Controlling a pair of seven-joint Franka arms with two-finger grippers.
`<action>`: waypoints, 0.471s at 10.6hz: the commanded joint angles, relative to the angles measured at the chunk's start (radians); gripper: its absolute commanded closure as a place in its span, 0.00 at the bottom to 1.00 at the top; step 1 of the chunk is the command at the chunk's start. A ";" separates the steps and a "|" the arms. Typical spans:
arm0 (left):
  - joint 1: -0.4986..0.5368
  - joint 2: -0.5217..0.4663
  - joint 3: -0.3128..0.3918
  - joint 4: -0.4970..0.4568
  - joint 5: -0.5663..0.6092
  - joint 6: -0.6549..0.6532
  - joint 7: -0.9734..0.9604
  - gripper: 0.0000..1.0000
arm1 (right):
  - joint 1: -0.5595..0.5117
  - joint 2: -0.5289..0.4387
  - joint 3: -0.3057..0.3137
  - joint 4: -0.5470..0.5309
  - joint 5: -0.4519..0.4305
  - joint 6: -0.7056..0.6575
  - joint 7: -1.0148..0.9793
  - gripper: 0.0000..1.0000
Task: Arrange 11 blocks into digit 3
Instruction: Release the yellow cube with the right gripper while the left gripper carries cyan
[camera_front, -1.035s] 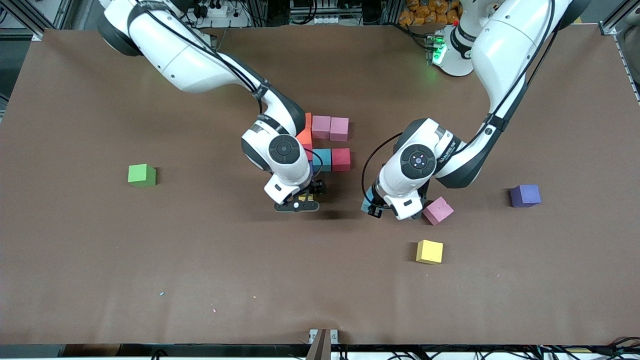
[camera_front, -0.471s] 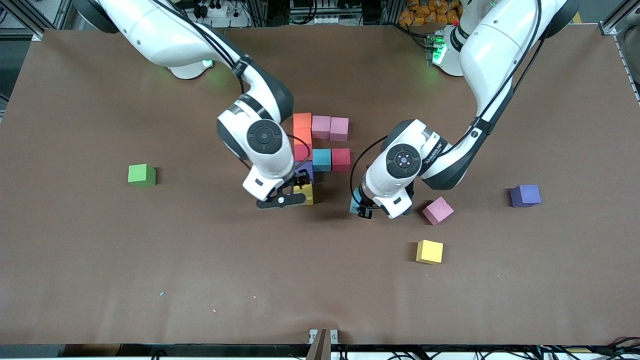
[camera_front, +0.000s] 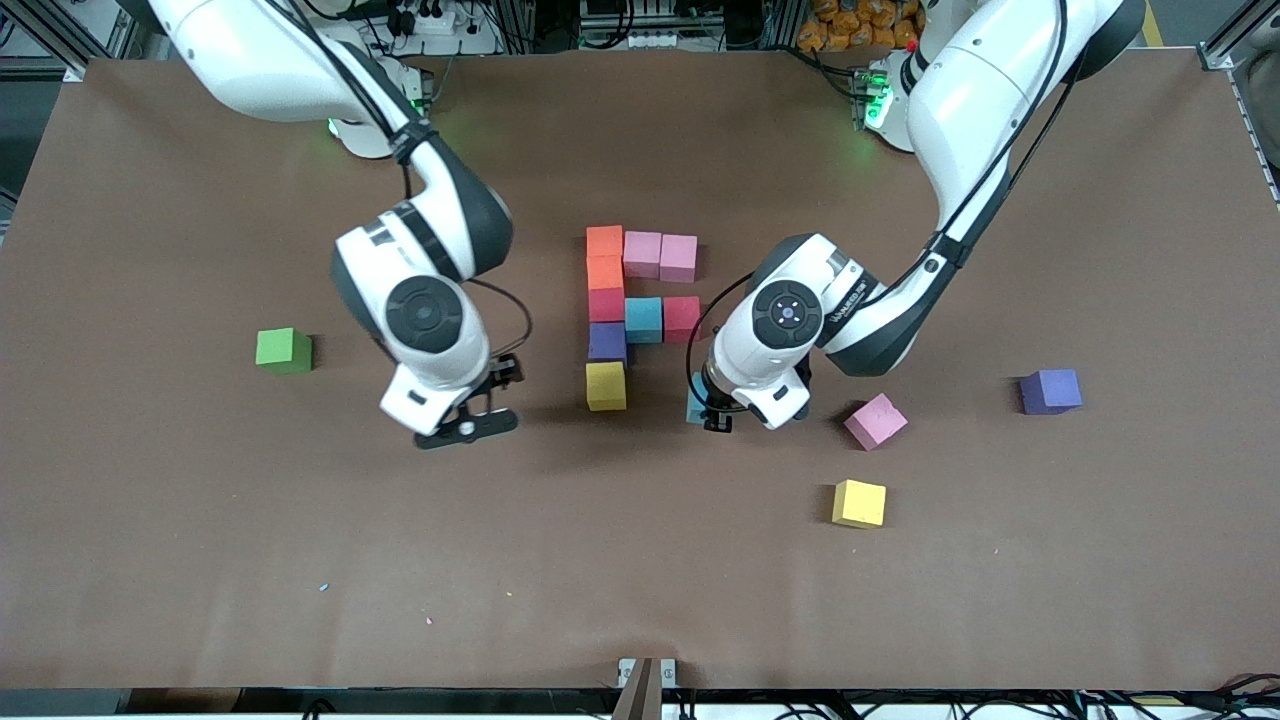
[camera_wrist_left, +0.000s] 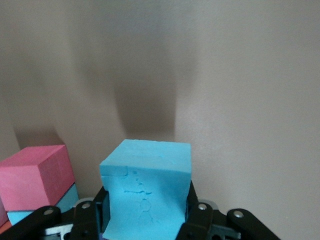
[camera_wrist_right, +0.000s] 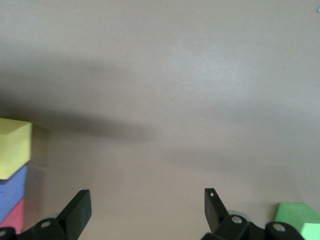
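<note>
The digit 3 stands partly built at mid-table: a column of orange (camera_front: 604, 241), orange, red, purple and yellow (camera_front: 605, 386) blocks, with two pink blocks (camera_front: 660, 256) and a light blue (camera_front: 643, 320) and red pair branching off toward the left arm's end. My left gripper (camera_front: 705, 412) is shut on another light blue block (camera_wrist_left: 146, 190), high over the table beside the yellow block. My right gripper (camera_front: 485, 400) hangs open with nothing in it (camera_wrist_right: 146, 210) over bare table between the column and the green cube.
Loose pink (camera_front: 876, 421), yellow (camera_front: 859, 503) and purple (camera_front: 1050, 391) blocks lie toward the left arm's end, the yellow one nearest the front camera. A green cube (camera_front: 283, 351) sits alone toward the right arm's end.
My right gripper drew away from the column toward the green cube, leaving the yellow block at the column's near end. My left gripper carried the light blue block closer to the figure.
</note>
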 joint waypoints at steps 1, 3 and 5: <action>-0.051 0.037 0.039 0.047 -0.015 -0.003 -0.070 0.91 | -0.011 -0.048 -0.067 -0.039 0.075 -0.003 -0.078 0.00; -0.132 0.039 0.114 0.059 -0.016 0.000 -0.137 0.91 | -0.011 -0.053 -0.101 -0.037 0.099 -0.041 -0.118 0.00; -0.181 0.066 0.157 0.106 -0.018 0.019 -0.176 0.91 | -0.011 -0.051 -0.144 -0.031 0.100 -0.041 -0.190 0.00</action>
